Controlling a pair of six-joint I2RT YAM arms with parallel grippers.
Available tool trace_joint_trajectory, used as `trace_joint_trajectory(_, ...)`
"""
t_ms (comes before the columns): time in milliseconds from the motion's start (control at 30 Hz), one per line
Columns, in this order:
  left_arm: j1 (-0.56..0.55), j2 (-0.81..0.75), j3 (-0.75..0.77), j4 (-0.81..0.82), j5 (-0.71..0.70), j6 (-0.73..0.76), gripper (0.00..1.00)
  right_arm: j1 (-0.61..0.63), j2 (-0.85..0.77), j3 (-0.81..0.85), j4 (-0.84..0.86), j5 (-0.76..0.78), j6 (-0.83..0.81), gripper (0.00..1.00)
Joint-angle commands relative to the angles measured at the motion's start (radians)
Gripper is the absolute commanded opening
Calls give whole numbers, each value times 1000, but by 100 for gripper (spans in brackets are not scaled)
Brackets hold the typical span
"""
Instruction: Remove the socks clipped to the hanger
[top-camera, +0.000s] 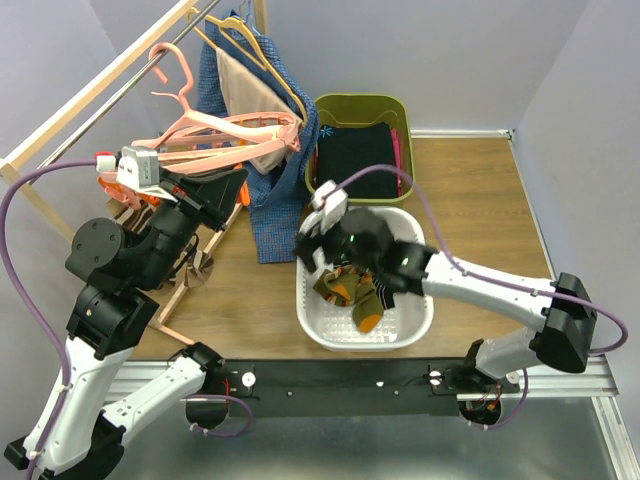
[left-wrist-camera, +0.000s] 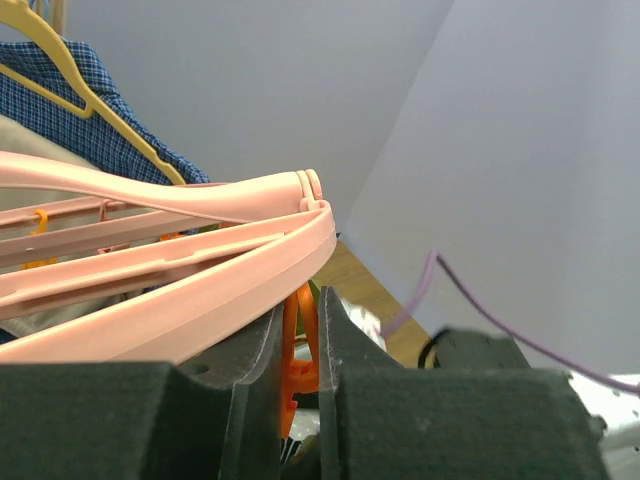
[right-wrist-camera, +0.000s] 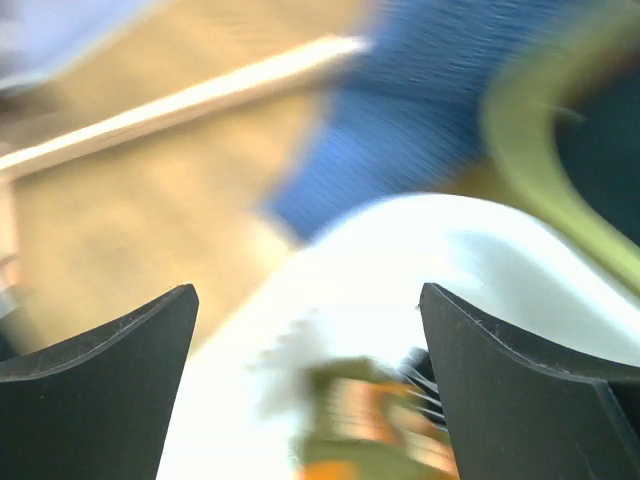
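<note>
From above, the pink hanger (top-camera: 235, 135) hangs on the wooden rack (top-camera: 90, 100) at ten o'clock from the middle of the table (top-camera: 470, 200). The left gripper (top-camera: 222, 188) reaches up to the lower edge of the hanger. A blue garment (top-camera: 275, 215) hangs just beside it, toward three o'clock. The socks (top-camera: 340, 288) lie in a heap inside the white basket (top-camera: 330, 335) at six o'clock. The right gripper (top-camera: 312, 250) is over the basket's rim at ten o'clock. A green bin (top-camera: 330, 105) with dark clothing stands at twelve o'clock.

In the left wrist view, the left gripper (left-wrist-camera: 302, 305) has its jaws nearly together, clamped on an orange clip (left-wrist-camera: 300, 360) directly under the hanger (left-wrist-camera: 200, 270).

The right wrist view is blurred. The right gripper (right-wrist-camera: 307, 300) has its jaws wide apart and nothing between them. Below it are the white basket (right-wrist-camera: 480, 260) and the socks (right-wrist-camera: 350, 410). The blue garment (right-wrist-camera: 440, 130) is at one o'clock.
</note>
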Motion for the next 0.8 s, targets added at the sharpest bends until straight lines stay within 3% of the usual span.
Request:
trace_joint_trajectory(0,-11,-12,8,-3,58,-11,0,158,16,-142,474,-183,-116,100)
trace_joint_trajectory(100,-13,-14,6,0,59,-13,0,191,119,-176,712,-284,-122,100)
trace_joint_trajectory(267,-11,-22,5,-11,48,-11,0,261,308,-38,852,-327,-214,100)
trace_joint_trajectory(433,-13,-31,15,-26,41,-14,0,309,485,199,838,-292,-196,100)
trace_joint_trajectory(633,-13,-34,26,-23,58,-37,0,353,549,272,899,-257,-269,100)
trace_joint_trajectory(767,-13,-34,21,-19,62,-48,0,369,602,359,927,-89,-314,100)
